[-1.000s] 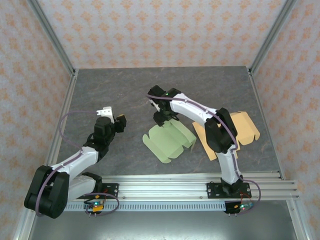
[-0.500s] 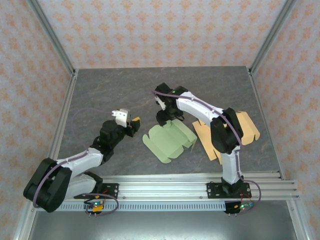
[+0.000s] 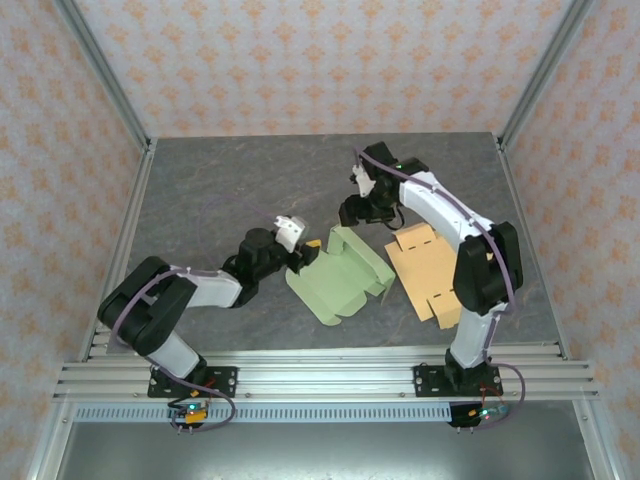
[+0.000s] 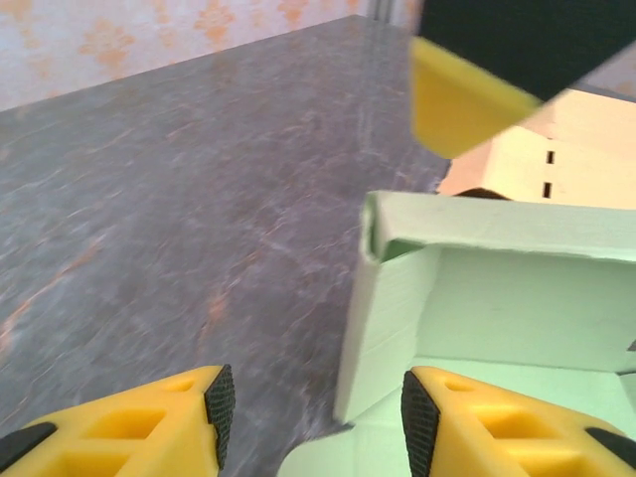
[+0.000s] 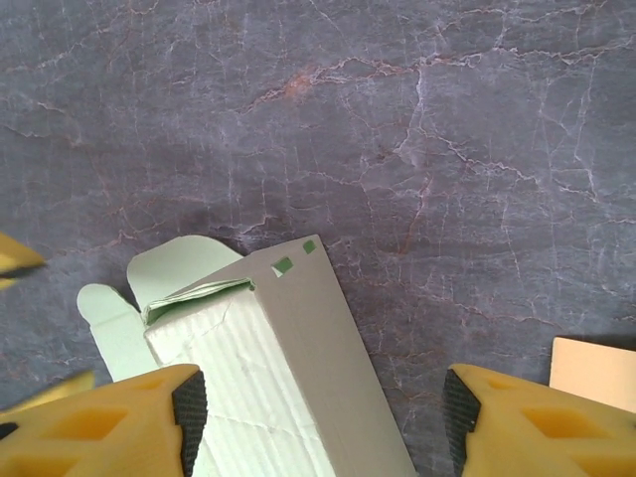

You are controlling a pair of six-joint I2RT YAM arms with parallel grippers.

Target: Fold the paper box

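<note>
**A:** Left hand (image 4: pixel 316 412) open and empty, green paper box (image 3: pixel 338 275) just ahead. Right hand (image 5: pixel 318 417) spread wide, empty, hovering over its raised wall (image 5: pixel 288 368).

**B:** Careful! An off-centre squeeze could crumple that wall or skid the box away.

green paper box (image 3: pixel 338 276), orange blank (image 3: pixel 430 268) beside

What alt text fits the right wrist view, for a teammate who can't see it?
A partly folded green box, one wall raised, lies on the grey table below the right hand, whose yellow fingers stand open. The corner of a tan sheet shows at lower right.
</note>
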